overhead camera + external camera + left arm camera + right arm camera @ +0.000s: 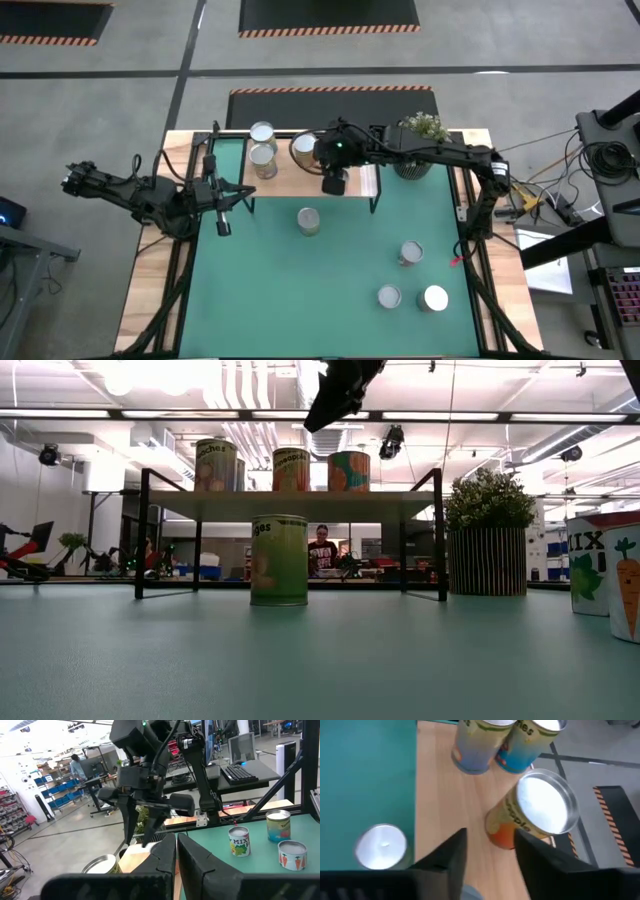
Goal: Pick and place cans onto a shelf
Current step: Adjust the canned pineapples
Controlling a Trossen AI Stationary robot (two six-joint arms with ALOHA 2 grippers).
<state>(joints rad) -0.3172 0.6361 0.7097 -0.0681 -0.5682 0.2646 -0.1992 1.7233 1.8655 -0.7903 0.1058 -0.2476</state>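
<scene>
**Fourth can's on the shelf, right claw looks done with it**

My read: we're at the tail end of a placing step; the right claw hangs over the shelf with nothing between its fingers, and the wrist view shows the fingers standing apart over a can, just beside an orange-labelled can but not touching it as far as I can tell; so, released, partly open, gripping nothing; the low view has it well above the can tops too.

Where the cans are: four on the shelf, two at its far left end, the orange one next to them and one under the right claw; one green-labelled can stands on the green mat just in front of the shelf; three more sit well apart toward the right front of the worktop.

Next move, I'd guess: lift clear without clipping the orange can, then swing out to a can on the mat; the green one is nearest; it'll need the fingers spread wide enough to straddle it and come down square.

Left claw is parked at the left side of the mat, clenched and empty.
</scene>
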